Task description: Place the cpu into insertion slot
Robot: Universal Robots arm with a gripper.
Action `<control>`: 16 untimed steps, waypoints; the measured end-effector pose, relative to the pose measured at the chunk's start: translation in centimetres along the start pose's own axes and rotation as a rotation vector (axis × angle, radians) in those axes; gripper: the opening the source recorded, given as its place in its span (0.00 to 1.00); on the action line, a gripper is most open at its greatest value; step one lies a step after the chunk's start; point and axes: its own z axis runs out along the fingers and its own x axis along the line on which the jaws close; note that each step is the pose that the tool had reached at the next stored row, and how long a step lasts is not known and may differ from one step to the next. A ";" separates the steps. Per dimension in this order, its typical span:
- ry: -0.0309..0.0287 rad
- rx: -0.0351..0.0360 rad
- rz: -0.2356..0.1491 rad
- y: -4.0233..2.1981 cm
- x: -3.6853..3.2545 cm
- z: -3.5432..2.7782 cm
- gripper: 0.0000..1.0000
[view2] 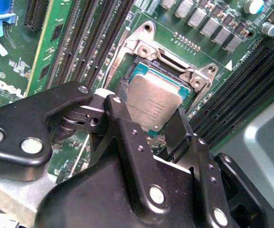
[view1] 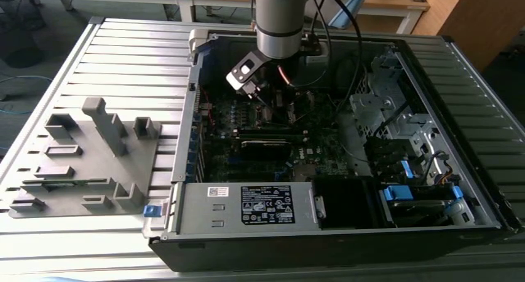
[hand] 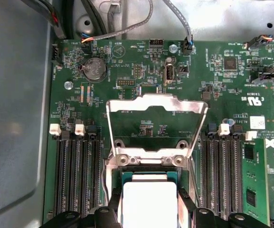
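Holding cpu point(view2: 153, 102) between closed jaws by opposite edges, directly over insertion slot point(view2: 148, 51); slot's metal cover plate point(hand: 127, 107) raised open.

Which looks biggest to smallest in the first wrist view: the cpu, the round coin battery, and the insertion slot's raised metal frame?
1. insertion slot's raised metal frame, the widest.
2. cpu, though it sits nearest the camera and the picture's edge cuts it off.
3. coin battery, clearly the smallest.
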 end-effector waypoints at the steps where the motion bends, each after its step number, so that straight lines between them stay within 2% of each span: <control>1: -0.0003 0.0002 0.000 -0.01 -0.01 0.00 0.54; 16: -0.0009 0.0004 0.000 -0.03 -0.02 0.27 0.54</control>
